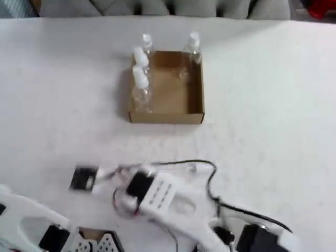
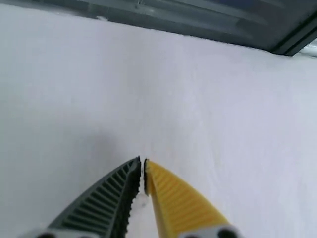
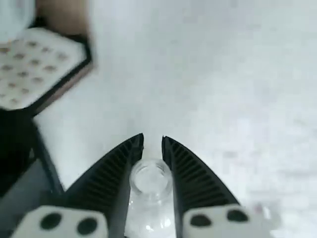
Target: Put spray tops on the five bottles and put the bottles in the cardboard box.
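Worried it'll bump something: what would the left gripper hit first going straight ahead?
Likely nothing: ahead of the left gripper the way looks free across the white table to its edge, though depth is unclear.

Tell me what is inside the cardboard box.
Four capped bottles stand in the cardboard box: three along one side, one in the far opposite corner. The near wall hides some floor.

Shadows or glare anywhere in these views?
High view: cardboard box throws a soft shadow onto the table. Left wrist view: faint shadow on the table beside the left gripper. Right wrist view: bright glints on the bottle in the right gripper.
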Robot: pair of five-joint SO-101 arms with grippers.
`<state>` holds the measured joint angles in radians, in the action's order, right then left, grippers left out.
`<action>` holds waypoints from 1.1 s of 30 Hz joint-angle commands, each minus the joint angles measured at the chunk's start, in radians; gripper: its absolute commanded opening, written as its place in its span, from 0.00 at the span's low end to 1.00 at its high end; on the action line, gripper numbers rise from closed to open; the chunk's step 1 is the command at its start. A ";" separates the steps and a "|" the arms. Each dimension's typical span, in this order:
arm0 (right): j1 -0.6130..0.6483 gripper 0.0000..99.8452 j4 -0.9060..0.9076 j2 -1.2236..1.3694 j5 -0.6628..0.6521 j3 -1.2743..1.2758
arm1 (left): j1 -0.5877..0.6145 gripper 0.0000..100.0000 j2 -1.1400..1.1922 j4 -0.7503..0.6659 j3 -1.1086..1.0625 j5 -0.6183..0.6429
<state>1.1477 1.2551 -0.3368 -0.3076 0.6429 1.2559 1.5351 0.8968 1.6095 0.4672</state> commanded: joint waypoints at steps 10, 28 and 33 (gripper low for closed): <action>-0.490 0.02 0.191 -0.162 -0.097 -0.301 | -0.255 0.02 -0.202 0.370 0.061 0.002; -1.184 0.02 0.295 -0.154 -0.272 -0.465 | -0.748 0.02 -0.558 0.895 0.057 -0.132; -1.353 0.02 0.294 -0.153 -0.339 -0.462 | -0.820 0.02 -0.565 0.896 0.055 -0.133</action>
<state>-0.0844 1.5482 -0.4657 -0.5915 0.2332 0.4994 1.0610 1.7883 1.6095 0.3475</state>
